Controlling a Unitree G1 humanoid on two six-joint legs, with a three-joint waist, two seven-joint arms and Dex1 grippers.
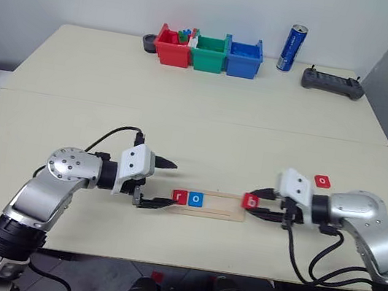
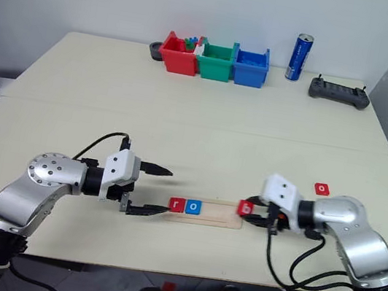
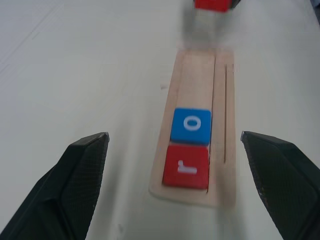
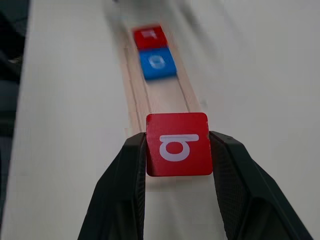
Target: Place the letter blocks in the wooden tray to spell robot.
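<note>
The wooden tray (image 1: 218,205) lies near the table's front edge with a red "r" block (image 1: 179,197) and a blue "o" block (image 1: 196,200) at its left end. My right gripper (image 1: 255,203) is shut on a red "b" block (image 4: 178,144) and holds it over the tray's right end. A red "o" block (image 1: 322,182) lies on the table behind my right arm. My left gripper (image 1: 164,184) stands open just left of the tray, with nothing between its fingers (image 3: 75,180).
Red (image 1: 173,46), green (image 1: 209,53) and blue (image 1: 243,58) plastic bins stand in a row at the back of the table. A blue can (image 1: 292,48) and a dark controller (image 1: 332,83) sit at the back right.
</note>
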